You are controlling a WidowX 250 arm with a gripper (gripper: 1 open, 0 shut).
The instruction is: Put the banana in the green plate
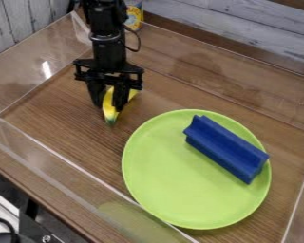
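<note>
The black two-fingered gripper (109, 95) reaches down over the left part of the wooden tabletop (66, 116), its arm coming from the far side of the scene. Its jaws are closed on the yellow toy banana (111, 106), with a finger on either side of it. The banana lies directly below the gripper's body and between the fingers, which hide part of its middle. What shows of it is a strip of yellow in the gap, a lower end that points toward the near side, and a bit of yellow by the right-hand finger. The lower end reaches past the fingertips. Whether the banana touches the tabletop or hangs just above it cannot be told from this view.

The banana is outside the round lime-green plate (167, 195), beyond its far left edge, near the rim but apart from it. The gripper is likewise off the plate, to the left and on the far side. The plate lies flat in the near right part of the scene.

On the far right part of the plate lies a blue rectangular block (227, 148), set slantwise, one end toward the far side and the other toward the near right. It is well apart from both the gripper and the banana.
</note>
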